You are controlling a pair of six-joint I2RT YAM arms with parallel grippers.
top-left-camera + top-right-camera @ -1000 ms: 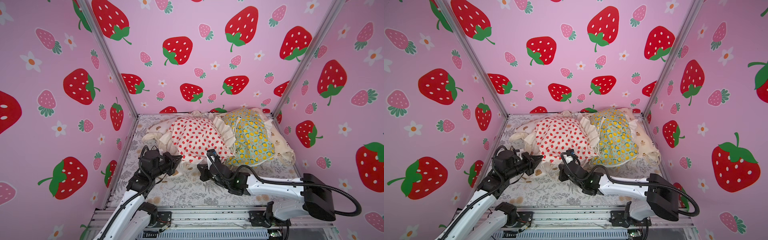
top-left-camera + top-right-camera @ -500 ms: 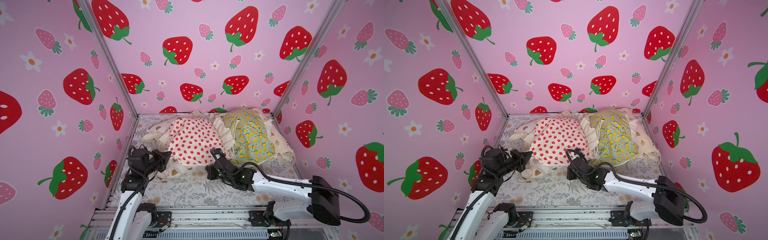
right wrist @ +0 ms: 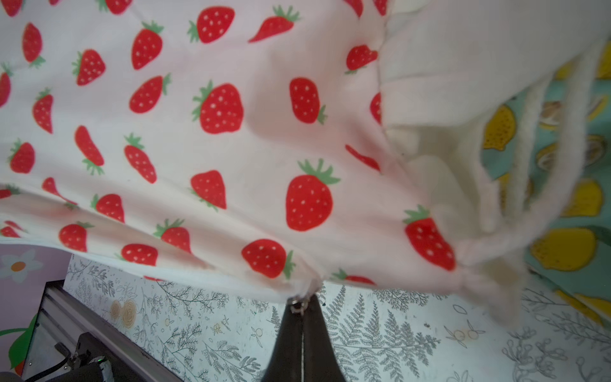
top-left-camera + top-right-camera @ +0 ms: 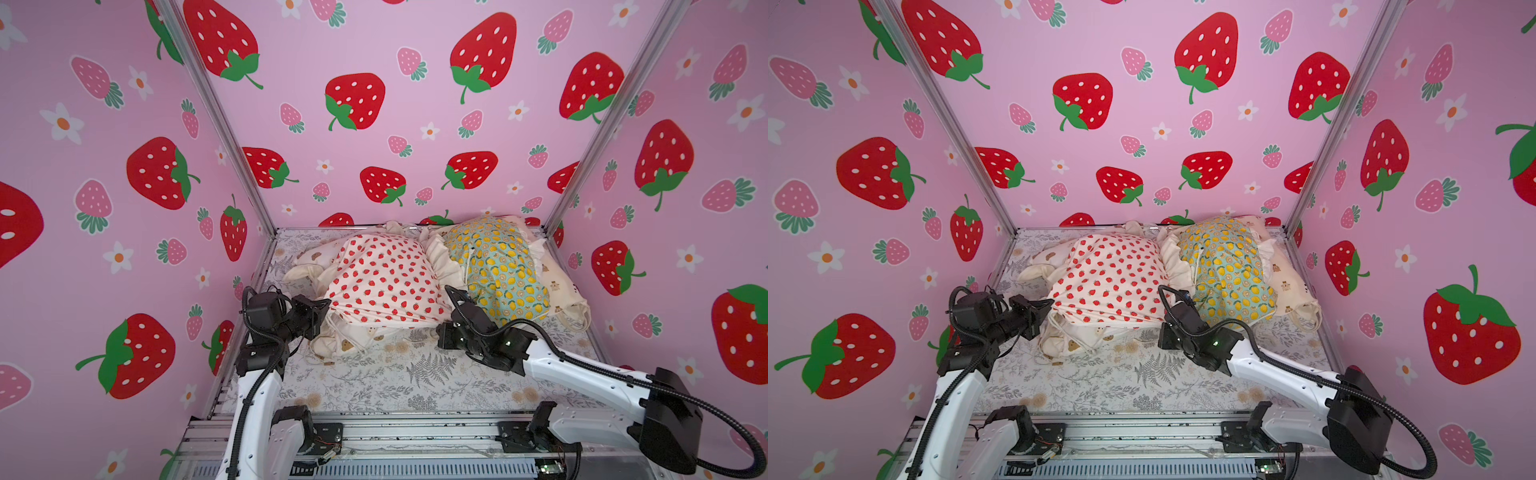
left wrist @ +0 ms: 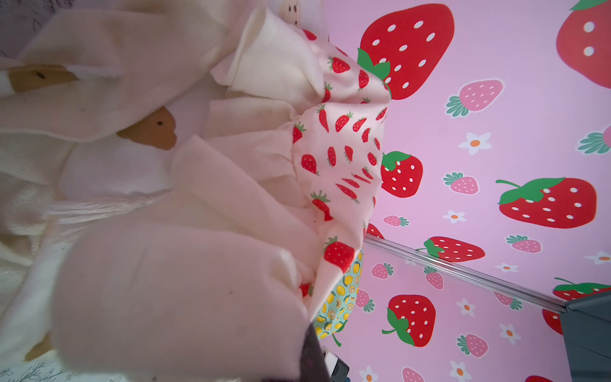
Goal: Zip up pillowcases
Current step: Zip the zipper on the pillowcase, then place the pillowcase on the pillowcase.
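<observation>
The white strawberry pillowcase (image 4: 382,278) (image 4: 1108,274) lies mid-sheet, on top of a white bear-head pillowcase (image 4: 345,343). Beside it on the right sits the mint lemon pillowcase (image 4: 498,270), with a cream small-bear pillowcase (image 4: 557,286) behind that. My left gripper (image 4: 326,307) (image 4: 1050,305) is shut at the strawberry case's front left corner; in the left wrist view cream ruffle (image 5: 185,297) covers it apart from one dark finger (image 5: 312,354). My right gripper (image 3: 301,302) (image 4: 451,293) is shut on the metal zipper pull (image 3: 296,307) at the case's front right corner.
A grey fern-print sheet (image 4: 415,374) covers the floor. Pink strawberry walls close in the left, back and right sides. A metal rail (image 4: 415,432) with the arm bases runs along the front edge. The sheet's front strip lies bare between the arms.
My right gripper has slid right along the strawberry case's front edge to its right corner. My left gripper has pulled left, stretching that edge taut.
</observation>
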